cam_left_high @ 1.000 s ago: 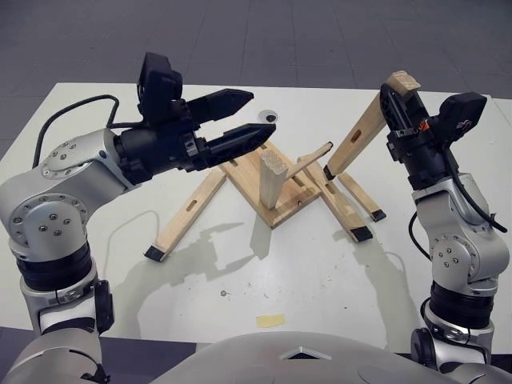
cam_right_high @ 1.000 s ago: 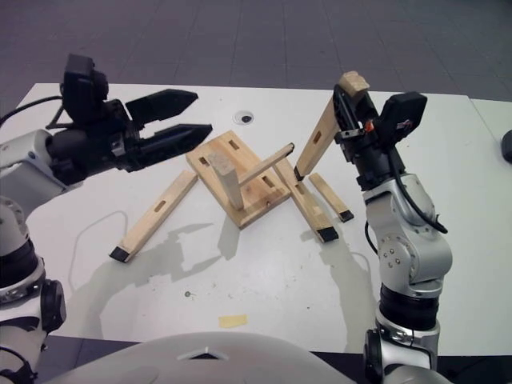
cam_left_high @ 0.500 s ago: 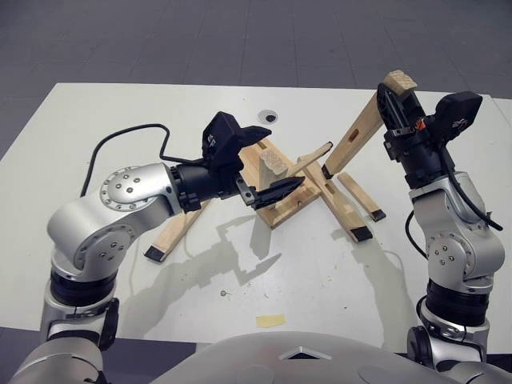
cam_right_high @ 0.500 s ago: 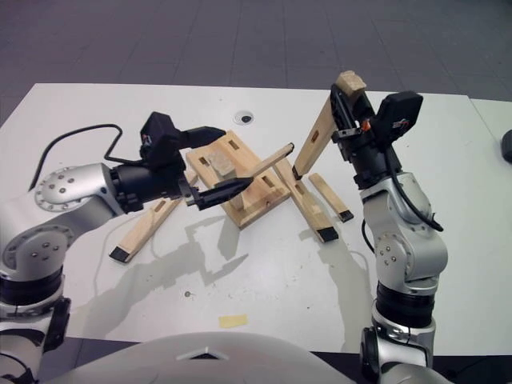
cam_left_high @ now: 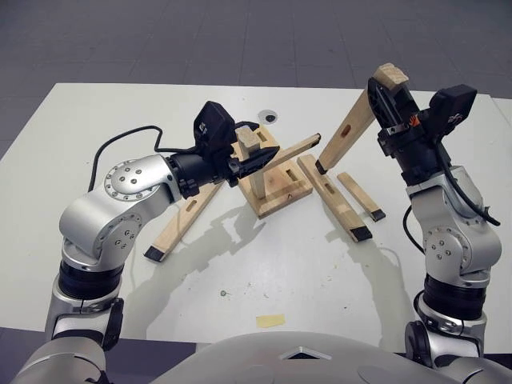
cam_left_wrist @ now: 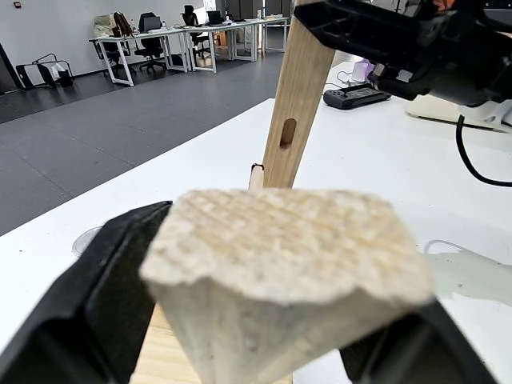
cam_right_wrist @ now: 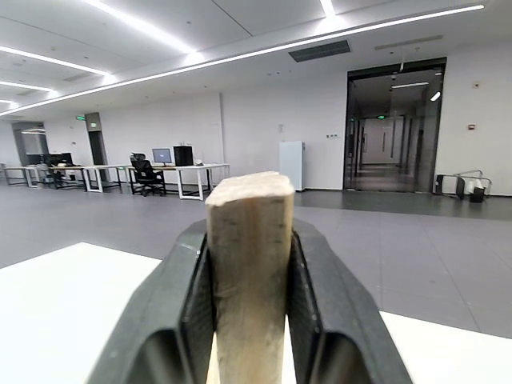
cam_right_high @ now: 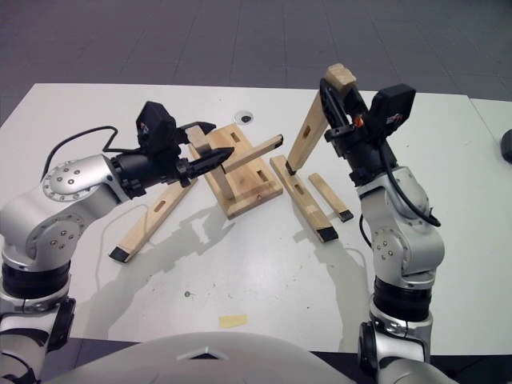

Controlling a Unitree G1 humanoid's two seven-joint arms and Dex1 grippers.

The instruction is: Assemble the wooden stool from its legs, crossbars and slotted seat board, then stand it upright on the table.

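The slotted seat board (cam_left_high: 280, 190) lies on the white table (cam_left_high: 120, 104) with one leg (cam_left_high: 254, 156) standing up in it and a crossbar (cam_left_high: 294, 149) jutting from that leg toward the right. My left gripper (cam_right_high: 216, 140) is shut on this upright leg near its top; in the left wrist view the leg's cut end (cam_left_wrist: 288, 240) sits between the black fingers (cam_left_wrist: 104, 280). My right gripper (cam_left_high: 386, 92) is shut on the upper end of a second leg (cam_left_high: 352, 128), held tilted above the table right of the board, its lower tip near the crossbar's end.
A loose leg (cam_left_high: 182, 218) lies left of the board, under my left arm. Another leg (cam_left_high: 334, 198) and a short crossbar (cam_left_high: 360, 196) lie right of it. A round hole (cam_left_high: 270, 118) is behind the board. A yellow tape scrap (cam_left_high: 270, 320) lies near the front edge.
My left gripper swung down from above the board and closed on the upright leg; the board and leg shifted slightly back and left. The right gripper's leg moved a little left.
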